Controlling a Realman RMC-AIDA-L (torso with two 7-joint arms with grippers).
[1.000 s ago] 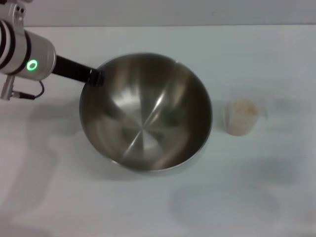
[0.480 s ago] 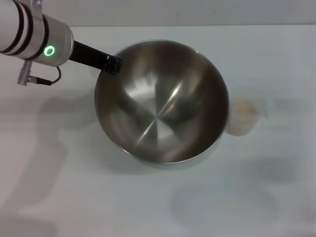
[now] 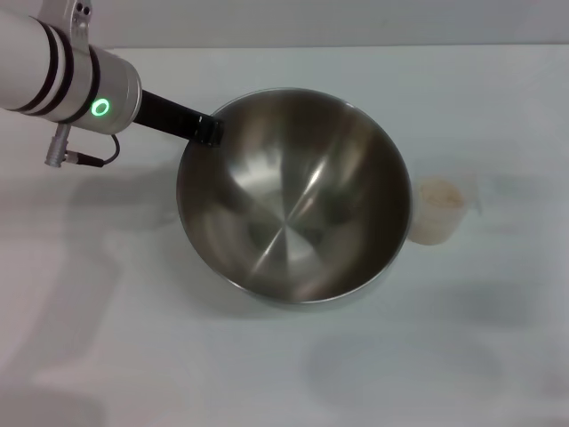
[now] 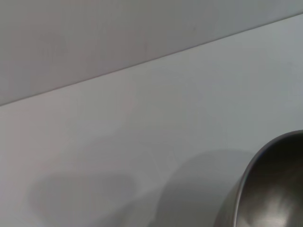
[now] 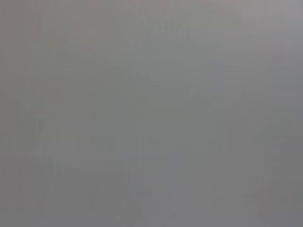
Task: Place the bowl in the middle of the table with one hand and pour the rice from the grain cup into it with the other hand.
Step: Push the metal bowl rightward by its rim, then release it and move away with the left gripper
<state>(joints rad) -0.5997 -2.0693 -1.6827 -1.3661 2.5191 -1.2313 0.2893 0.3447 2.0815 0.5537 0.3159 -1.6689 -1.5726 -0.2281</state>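
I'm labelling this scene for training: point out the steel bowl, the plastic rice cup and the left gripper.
Large stainless-steel mixing bowl (image 3: 293, 222): head view, inner bottom.
Small clear plastic grain cup (image 3: 438, 213): head view, side wall below the rice.
Left gripper (image 3: 210, 131): head view, black tip at the bowl's rim.

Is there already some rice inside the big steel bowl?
No, the head view shows the bowl with a bare shiny interior, and the rice sits in the grain cup beside it.
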